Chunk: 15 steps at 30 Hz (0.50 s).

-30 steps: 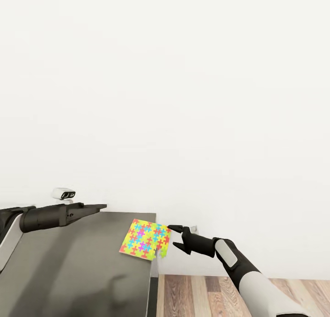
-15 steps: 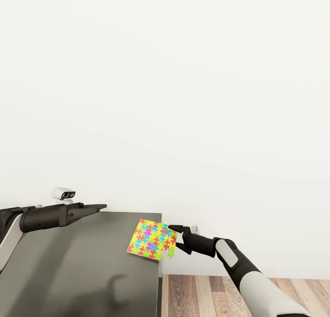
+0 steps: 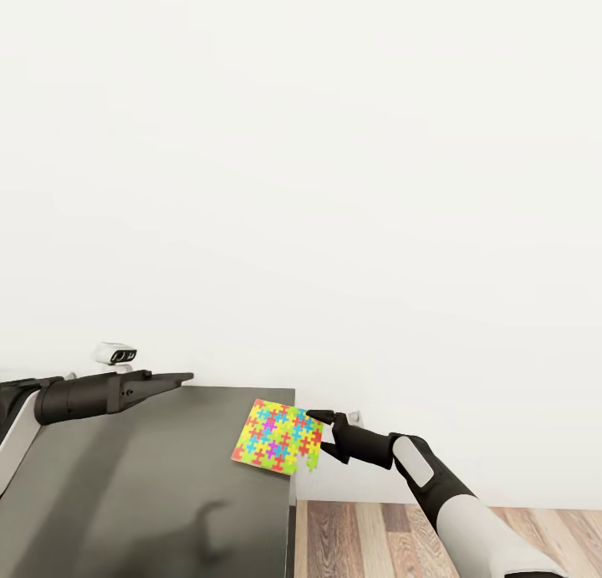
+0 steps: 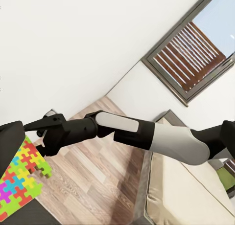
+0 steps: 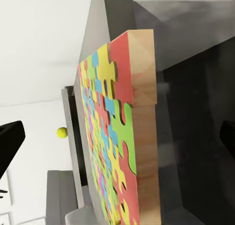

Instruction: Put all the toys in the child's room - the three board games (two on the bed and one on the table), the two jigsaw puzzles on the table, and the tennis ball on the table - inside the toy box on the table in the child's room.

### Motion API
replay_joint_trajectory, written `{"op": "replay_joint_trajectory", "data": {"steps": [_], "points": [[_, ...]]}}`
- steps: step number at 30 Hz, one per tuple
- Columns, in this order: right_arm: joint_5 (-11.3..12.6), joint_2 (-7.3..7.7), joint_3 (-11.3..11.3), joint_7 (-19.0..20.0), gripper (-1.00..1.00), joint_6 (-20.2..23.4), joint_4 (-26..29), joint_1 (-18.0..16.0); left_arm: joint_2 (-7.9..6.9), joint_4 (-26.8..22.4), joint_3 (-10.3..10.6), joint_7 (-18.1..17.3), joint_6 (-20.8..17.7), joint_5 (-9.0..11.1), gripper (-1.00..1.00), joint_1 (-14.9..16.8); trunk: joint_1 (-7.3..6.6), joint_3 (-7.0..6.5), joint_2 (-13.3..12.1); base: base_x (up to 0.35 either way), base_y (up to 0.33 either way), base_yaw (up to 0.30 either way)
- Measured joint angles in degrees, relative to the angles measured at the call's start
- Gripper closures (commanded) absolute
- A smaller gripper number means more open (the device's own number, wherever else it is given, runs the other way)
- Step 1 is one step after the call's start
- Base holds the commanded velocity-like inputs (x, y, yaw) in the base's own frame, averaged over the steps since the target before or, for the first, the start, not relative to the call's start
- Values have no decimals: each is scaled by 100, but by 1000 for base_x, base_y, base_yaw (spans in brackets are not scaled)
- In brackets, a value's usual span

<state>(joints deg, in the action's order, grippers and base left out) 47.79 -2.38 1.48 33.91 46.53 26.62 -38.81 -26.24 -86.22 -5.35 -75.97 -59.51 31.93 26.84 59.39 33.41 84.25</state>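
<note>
Jigsaw puzzle (image 5: pixel 110 137) seen edge-on between dark fingers (image 5: pixel 10 142) — tennis ball (image 5: pixel 61 132) beyond

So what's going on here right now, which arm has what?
The right gripper is at the edge of a jigsaw puzzle, lying on the far right corner of the table, which looks dark grey in the head view. Whether the fingers actually pinch it is hard to tell. The left gripper is stretched out above the table's far edge, carrying nothing. A tennis ball shows beyond the puzzle in the right wrist view. The toy box isn't in sight.
</note>
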Motion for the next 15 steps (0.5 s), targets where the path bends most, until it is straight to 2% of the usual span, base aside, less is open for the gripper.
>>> {"op": "replay_joint_trajectory", "data": {"steps": [1,2,7,15], "points": [[0,2,0,1,-100,0,0,0,-1,0,-40,0,0,0,-100,-6,0,0,0,0,0,0],[0,4,0,1,100,0,0,0,-1,0,-92,0,0,3,-100,-11,0,0,0,0,0,0],[28,5,-4,8,100,6,3,-1,-2,0,-233,-8,0,13,-100,-23,-87,-72,-159,0,0,0],[10,15,-1,6,100,8,-1,0,-1,0,-264,-15,0,9,-100,-33,-131,-107,-239,0,0,0]]}}
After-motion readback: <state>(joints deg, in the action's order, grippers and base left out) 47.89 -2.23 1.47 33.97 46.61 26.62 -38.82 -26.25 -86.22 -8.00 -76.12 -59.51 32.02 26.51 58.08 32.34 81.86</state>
